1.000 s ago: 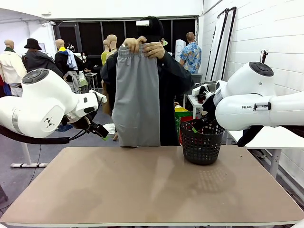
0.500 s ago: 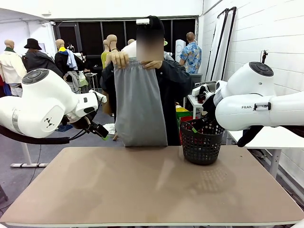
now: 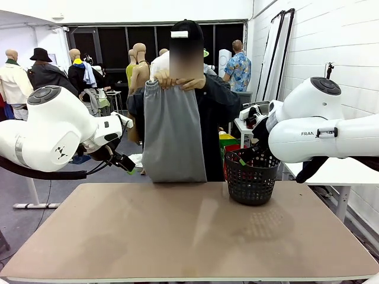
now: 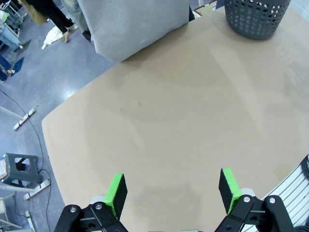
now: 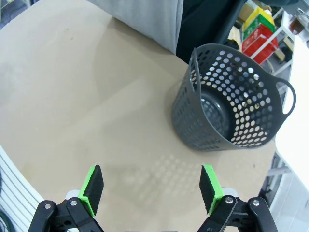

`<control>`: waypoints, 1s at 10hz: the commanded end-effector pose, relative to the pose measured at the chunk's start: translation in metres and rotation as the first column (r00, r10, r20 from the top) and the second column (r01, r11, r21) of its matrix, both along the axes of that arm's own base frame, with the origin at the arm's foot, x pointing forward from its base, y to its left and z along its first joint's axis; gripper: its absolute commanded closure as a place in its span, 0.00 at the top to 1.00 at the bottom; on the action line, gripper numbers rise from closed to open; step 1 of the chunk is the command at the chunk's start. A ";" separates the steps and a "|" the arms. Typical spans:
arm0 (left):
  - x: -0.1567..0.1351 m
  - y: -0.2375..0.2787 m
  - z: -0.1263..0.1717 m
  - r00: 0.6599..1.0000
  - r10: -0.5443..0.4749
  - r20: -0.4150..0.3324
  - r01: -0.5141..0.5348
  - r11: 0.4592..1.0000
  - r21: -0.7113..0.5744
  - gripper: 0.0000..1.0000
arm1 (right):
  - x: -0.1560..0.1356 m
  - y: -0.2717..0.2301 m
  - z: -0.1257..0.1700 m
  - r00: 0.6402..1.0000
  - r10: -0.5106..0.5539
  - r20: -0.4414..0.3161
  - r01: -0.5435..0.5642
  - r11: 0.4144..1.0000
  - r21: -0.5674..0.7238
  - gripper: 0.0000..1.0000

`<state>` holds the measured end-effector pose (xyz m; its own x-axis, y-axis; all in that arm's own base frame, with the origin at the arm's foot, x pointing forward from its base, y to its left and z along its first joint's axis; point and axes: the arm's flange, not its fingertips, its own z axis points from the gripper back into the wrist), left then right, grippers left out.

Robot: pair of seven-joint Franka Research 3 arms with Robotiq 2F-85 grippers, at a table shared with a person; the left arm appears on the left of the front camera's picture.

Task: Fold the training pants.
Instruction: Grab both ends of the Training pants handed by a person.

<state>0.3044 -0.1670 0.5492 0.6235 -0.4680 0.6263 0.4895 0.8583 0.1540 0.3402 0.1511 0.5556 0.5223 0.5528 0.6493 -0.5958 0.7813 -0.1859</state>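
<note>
- The person's hands [image 3: 190,83] held the training pants [image 3: 173,133] up by the waistband, and the legs hung down at the far edge of the surface [image 3: 177,236].
- The black basket [image 3: 253,176] stood on the surface, beside the pants.
- The left gripper [image 4: 171,182] hung over bare surface, jaws wide apart and empty.
- The right gripper [image 5: 150,179], near the basket, was also wide apart and empty.

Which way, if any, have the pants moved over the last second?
Yes. The person's hands have lowered the waistband of the pants toward the table; the hem stays at its far edge, left of the basket.
</note>
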 end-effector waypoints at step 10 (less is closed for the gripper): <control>0.000 0.001 0.000 1.000 -0.007 0.000 0.007 1.000 0.002 1.00 | 0.000 0.000 0.000 1.000 0.002 -0.001 -0.002 1.000 0.001 1.00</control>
<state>0.3044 -0.1670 0.5492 0.6235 -0.4680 0.6263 0.4895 0.8583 0.1540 0.3402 0.1511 0.5556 0.5223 0.5528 0.6493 -0.5958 0.7813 -0.1859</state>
